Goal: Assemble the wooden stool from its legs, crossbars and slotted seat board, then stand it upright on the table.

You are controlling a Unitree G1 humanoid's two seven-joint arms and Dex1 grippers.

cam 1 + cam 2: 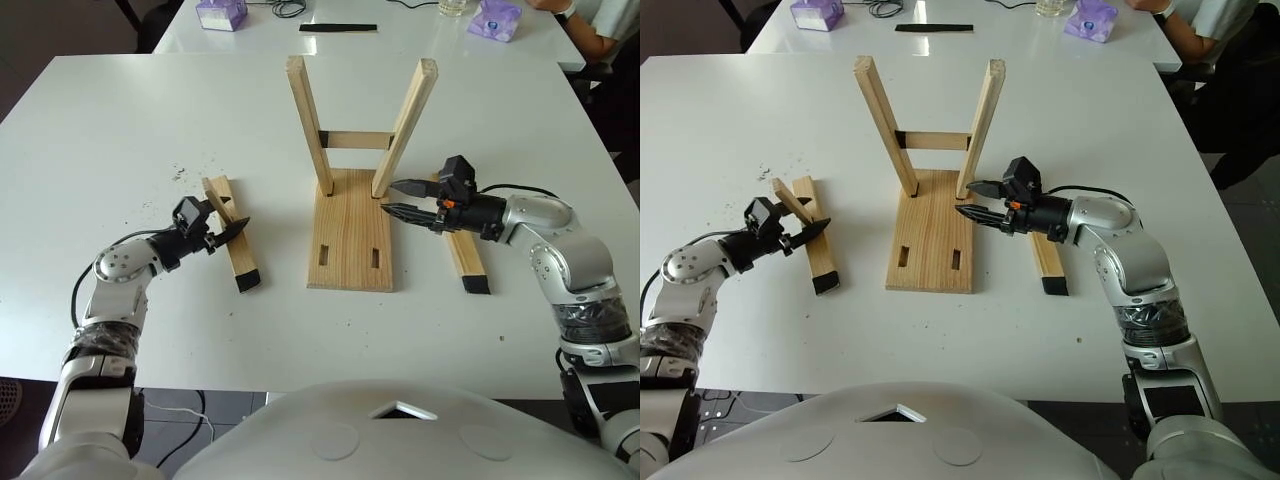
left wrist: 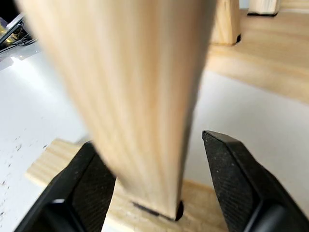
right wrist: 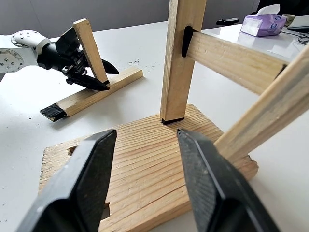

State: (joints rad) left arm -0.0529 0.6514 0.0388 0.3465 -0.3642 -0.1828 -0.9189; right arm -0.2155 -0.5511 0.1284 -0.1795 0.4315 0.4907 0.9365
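**Left end effector**: fingers apart, one on either side of a short crossbar. One pad lies against the wood and a gap shows at the other, so it is not clamped. The crossbar stands tilted, its lower end set on the left loose leg, which lies flat on the table.

**Right end effector**: fingers apart, holding nothing. It hovers low over the seat board's right edge, just beside the foot of the right upright leg.

**Seat board**: lies flat at mid-table with its slotted face up.
- Far end: the left upright leg and the right upright leg stand in it, joined by a fitted crossbar.
- Near end: two empty slots.

**Right loose leg**: lies flat on the table just right of the board, under the right arm.

**Progress**, as a judgement: about half.
- Done: the first leg pair is joined and seated in the board.
- In hand: joining the short crossbar to the left loose leg. Whether it is fully home cannot be told.
- Left:
  - add the right loose leg
  - seat this pair in the near slots
  - turn the stool over onto its feet
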